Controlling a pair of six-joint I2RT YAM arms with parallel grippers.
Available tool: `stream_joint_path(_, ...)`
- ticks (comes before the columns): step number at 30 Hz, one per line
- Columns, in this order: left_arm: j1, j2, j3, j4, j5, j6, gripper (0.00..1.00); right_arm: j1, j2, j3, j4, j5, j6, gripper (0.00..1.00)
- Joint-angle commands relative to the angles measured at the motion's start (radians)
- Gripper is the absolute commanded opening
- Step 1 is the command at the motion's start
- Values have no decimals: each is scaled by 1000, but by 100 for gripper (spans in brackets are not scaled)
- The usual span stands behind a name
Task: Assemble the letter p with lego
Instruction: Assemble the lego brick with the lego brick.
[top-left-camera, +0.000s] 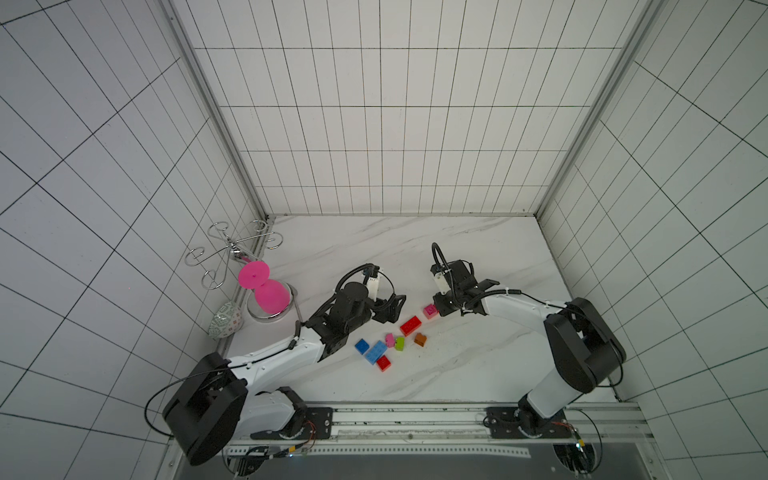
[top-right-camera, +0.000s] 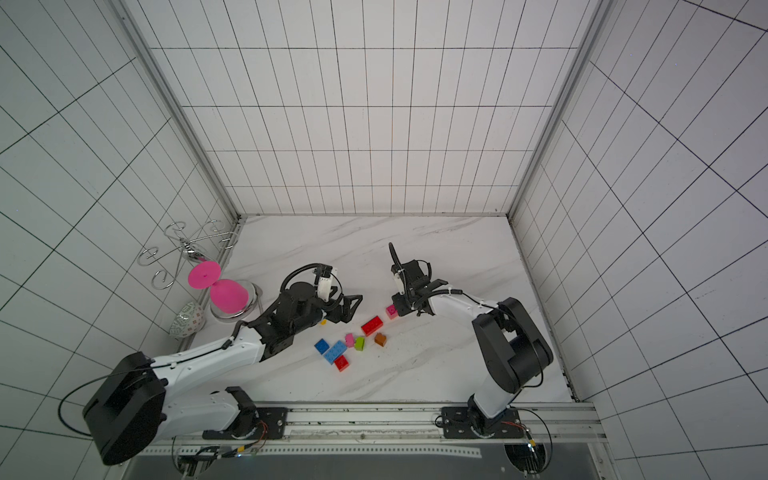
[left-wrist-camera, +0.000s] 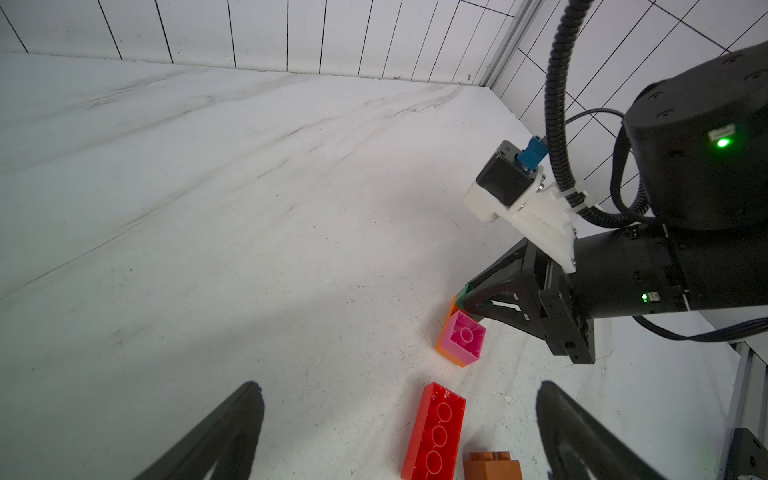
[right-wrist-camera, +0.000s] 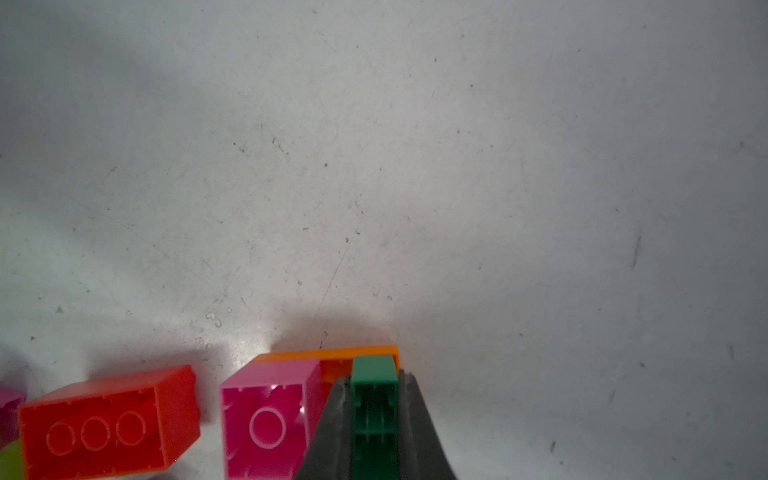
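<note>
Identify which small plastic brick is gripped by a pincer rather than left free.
The dark green plastic brick, clamped in the right pincer beside the pink square brick; no pincer grips any other brick.

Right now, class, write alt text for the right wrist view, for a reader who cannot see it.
The right gripper is shut on a green brick, held close to a pink brick, with an orange brick behind both. To the left of the pink one a red brick lies with its hollow underside facing the camera, on a scuffed white table.
</note>
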Motion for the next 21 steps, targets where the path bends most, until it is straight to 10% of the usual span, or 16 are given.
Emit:
stream_joint_path(1,3,4,-8,33,5,-7,97,8,-6,-16,-55,45,17,0)
stream_joint_path(21,3,1,-14,50,38,-8,97,84,-16,-68,-111,186,147,0)
